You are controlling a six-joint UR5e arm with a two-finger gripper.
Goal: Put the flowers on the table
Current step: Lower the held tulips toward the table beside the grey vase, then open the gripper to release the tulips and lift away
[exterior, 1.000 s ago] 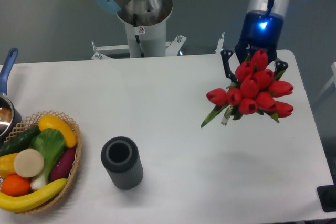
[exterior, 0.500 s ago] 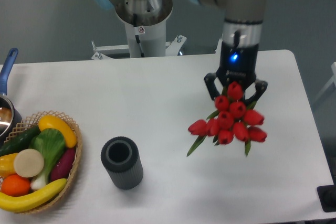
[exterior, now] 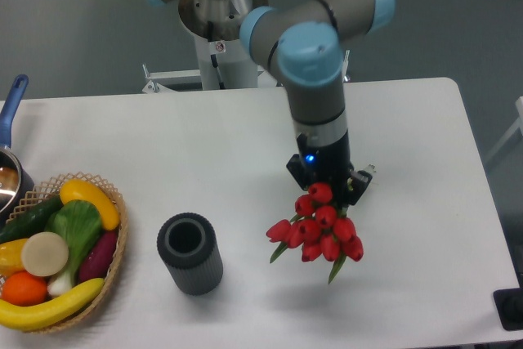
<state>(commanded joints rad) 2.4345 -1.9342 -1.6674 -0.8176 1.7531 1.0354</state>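
Shifted left and nearer since half a second ago: gripper (exterior: 329, 188) and flowers (exterior: 320, 228), now over the middle-right of the table (exterior: 245, 136) rather than near its right edge. Jaws clamped on the flowers, stems hidden behind the blooms, red heads pointing toward the camera, green leaves poking out at lower left and below. Not touching the surface but hanging well above it. Well to the left, upright dark ribbed cylinder (exterior: 189, 253), open at the top. At far left, wicker basket (exterior: 119, 239) of fruit and vegetables, and beyond it a pot with a blue handle (exterior: 13, 108), cut off by the edge.
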